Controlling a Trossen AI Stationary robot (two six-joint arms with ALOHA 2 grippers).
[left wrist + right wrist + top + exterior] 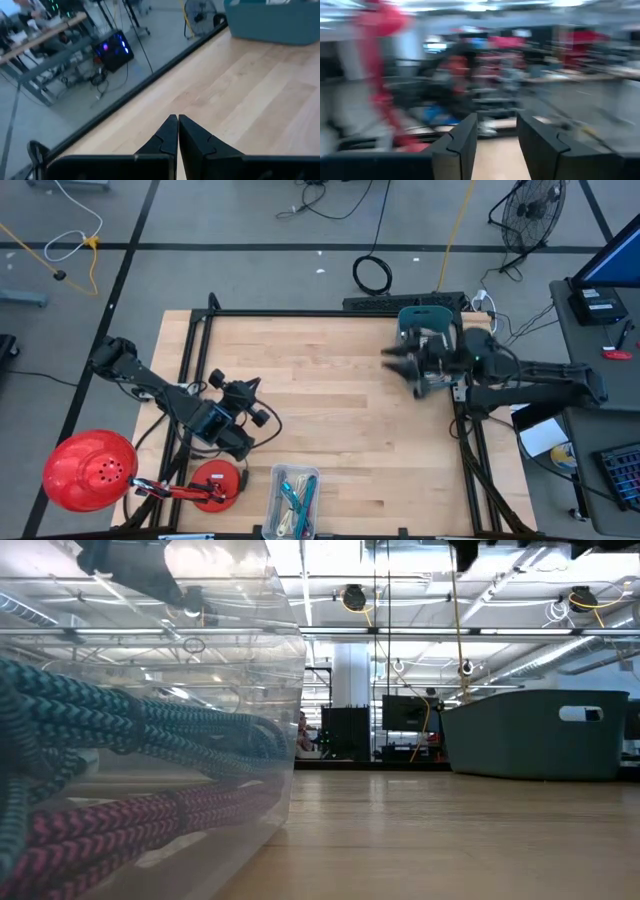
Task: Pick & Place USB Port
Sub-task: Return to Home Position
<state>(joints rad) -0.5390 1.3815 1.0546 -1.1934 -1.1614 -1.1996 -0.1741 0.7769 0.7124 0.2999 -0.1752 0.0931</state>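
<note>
Hanging over the wood table [340, 410], both of your arms carry nothing.
Your left gripper [176, 120] is by the table's left side, and its two fingers are pressed tight together. Your right gripper [497, 127] is high over the blue bin [440, 313], with its fingers a little way apart and nothing between them. The blue-green cables [120, 725] and pink cables [130, 825] lie in the clear bin [297, 470] at the table's edge, near your left arm. You can see only partly into the blue bin.
</note>
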